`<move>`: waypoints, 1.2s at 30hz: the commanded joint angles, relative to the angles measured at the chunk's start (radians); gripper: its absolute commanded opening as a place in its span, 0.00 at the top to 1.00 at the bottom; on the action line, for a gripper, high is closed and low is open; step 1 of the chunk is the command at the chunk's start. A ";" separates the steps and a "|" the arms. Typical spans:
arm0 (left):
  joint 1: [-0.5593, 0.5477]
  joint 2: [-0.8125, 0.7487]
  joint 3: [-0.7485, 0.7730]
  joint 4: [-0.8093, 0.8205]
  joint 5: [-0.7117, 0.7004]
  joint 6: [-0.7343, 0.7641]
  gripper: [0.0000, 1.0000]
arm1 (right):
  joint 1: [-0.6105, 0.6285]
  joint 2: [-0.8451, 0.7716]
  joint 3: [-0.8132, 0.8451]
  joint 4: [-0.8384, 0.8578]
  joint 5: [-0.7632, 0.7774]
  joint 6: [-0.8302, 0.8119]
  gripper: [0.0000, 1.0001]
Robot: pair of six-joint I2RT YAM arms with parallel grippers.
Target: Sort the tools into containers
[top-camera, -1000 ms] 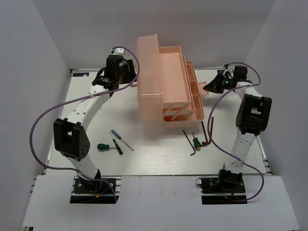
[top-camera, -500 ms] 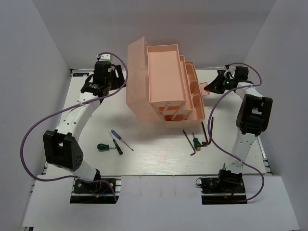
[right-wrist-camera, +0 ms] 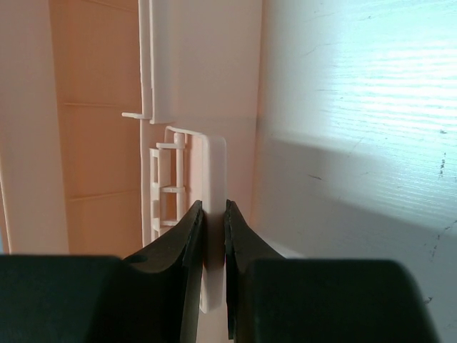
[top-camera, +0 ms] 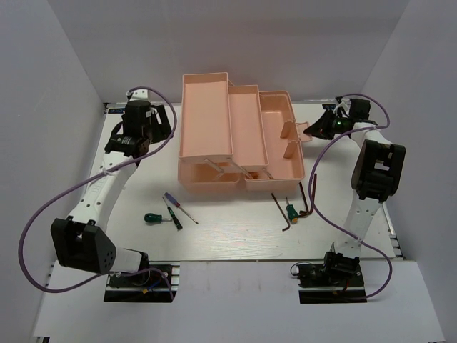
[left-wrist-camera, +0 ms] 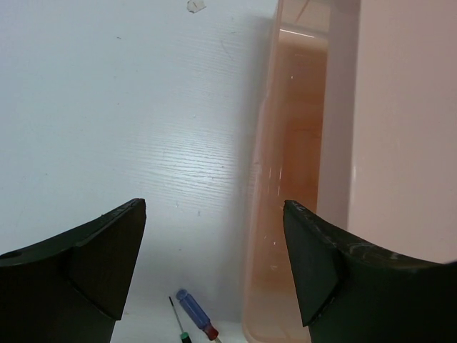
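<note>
– White tabletop (top-camera: pixel 228 239), white walls (top-camera: pixel 300 43) on three sides. Your toolbox (top-camera: pixel 275 179) sits toward the far edge, about midway along it, with the lid (top-camera: pixel 206 114) laid over to the left and a tray (top-camera: pixel 248 121) stepped out beside it.
– And my grippers?
– Your right gripper (right-wrist-camera: pixel 213 211) is clenched on a thin flat tab (right-wrist-camera: pixel 213 168) on the right side of the toolbox; the wrist view shows both fingers (right-wrist-camera: pixel 190 236) pressed against it. Your left gripper (left-wrist-camera: pixel 214 207) hangs above the tabletop just off the toolbox's left side, jaws spread wide and holding nothing.
– Where are the tools?
– All the ones you can see lie on the tabletop, between the toolbox and the near edge. Toward the left edge: a blue screwdriver (top-camera: pixel 171 199), whose handle also shows low in your left wrist view, a thin black screwdriver (top-camera: pixel 175 216) just beside it, and a stubby green screwdriver (top-camera: pixel 152 218) a little further left. Whether the blue and black ones touch, you cannot tell. Toward the right edge: dark hex keys (top-camera: pixel 279 209) and a green screwdriver (top-camera: pixel 291 211) lying among them, close to the toolbox's near right corner
</note>
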 commanded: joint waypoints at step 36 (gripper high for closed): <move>-0.086 -0.545 -0.655 0.028 0.671 -0.017 0.42 | 0.181 -0.572 -0.724 -0.212 0.705 -0.367 0.53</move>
